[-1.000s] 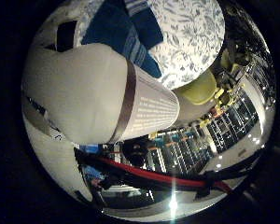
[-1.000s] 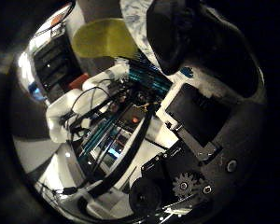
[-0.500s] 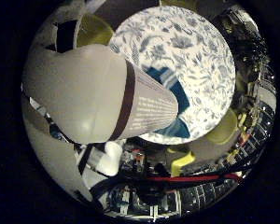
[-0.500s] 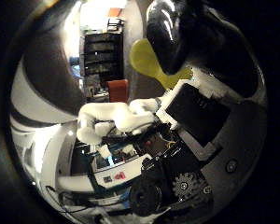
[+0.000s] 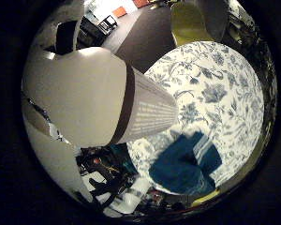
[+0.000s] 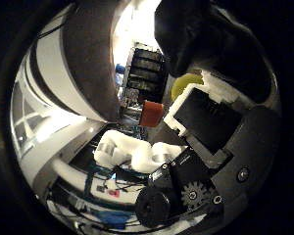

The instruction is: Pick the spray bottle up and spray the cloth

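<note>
Spray bottle (image 5: 84, 98) fills most of the little-finger palm view, so it sits tight against the palm: white body, dark band, printed lower section running out toward the counter (image 5: 225, 93). Reads as lifted clear of the patterned counter top, though contact underneath isn't visible.

Robot hand (image 6: 210, 147): the thumb-side view shows black and white finger parts curled in close around the palm, and the bottle is pressed in there, so I judge the fingers wrapped round the bottle. I can't see whether any finger rests on the trigger.

Cloth (image 5: 185, 164), blue with pale stripes at one end, lies bunched on the counter near its edge, well apart from the bottle and beyond its lower end. Yellow chair (image 5: 189, 21) stands past the far edge.

Step in hand: pick-up looks done; this is the carry and aim phase. Nozzle isn't visible in either view, so aim is unknown.

Next: point the nozzle at the cloth, get a finger on the trigger, squeeze without loosening the wrap.
</note>
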Robot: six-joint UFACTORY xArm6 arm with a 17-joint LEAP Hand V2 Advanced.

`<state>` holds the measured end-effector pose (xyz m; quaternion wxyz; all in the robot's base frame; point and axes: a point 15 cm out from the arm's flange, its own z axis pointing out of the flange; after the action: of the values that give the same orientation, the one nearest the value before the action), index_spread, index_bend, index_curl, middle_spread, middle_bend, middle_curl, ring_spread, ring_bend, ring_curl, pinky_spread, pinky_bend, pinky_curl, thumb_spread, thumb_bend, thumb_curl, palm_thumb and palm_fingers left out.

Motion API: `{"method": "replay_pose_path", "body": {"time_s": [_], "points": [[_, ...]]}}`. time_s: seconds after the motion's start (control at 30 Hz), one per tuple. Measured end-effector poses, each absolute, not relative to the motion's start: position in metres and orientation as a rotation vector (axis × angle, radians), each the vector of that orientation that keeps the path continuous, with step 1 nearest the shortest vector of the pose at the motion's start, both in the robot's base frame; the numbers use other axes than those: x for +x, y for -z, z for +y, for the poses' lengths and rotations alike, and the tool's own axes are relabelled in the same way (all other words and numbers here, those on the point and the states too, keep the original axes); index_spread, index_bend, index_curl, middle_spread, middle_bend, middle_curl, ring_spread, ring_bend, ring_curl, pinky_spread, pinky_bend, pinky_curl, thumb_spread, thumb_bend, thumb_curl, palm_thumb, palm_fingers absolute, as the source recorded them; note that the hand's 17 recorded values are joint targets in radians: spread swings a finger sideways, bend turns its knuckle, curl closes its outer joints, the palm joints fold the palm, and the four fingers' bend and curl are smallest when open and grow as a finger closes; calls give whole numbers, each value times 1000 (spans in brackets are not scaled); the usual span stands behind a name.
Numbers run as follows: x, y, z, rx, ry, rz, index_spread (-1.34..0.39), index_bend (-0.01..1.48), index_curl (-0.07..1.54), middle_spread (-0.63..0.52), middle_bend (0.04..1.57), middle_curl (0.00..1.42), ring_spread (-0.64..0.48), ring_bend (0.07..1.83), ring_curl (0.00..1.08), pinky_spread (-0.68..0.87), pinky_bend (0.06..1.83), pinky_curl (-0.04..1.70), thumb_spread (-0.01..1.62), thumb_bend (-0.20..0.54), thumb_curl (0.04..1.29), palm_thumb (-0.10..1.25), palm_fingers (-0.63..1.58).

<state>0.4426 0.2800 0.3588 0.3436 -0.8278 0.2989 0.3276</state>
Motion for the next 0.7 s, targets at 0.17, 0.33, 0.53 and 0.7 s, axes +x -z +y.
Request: {"method": "replay_pose_path", "body": {"time_s": [0.17, 0.33, 0.53, 0.7], "points": [[446, -316, 291, -2086, -892, 775, -212, 1102, 768, -71, 1359, 603, -151, 1467, 576, -239, 1043, 1173, 468, -22, 954, 1084, 1198], [450, -296, 293, -2063, -926, 781, -212, 1105, 765, -71, 1361, 605, -150, 1466, 575, -238, 1038, 1169, 456, -22, 954, 1075, 1200], [457, -302, 306, -1975, -934, 750, -201, 1077, 759, -73, 1346, 600, -149, 1461, 568, -243, 1038, 1140, 527, -32, 922, 998, 1199], [457, -299, 305, -1976, -939, 752, -225, 920, 733, -85, 1290, 583, -157, 1444, 550, -274, 1046, 1054, 577, -36, 855, 936, 1161]]}}
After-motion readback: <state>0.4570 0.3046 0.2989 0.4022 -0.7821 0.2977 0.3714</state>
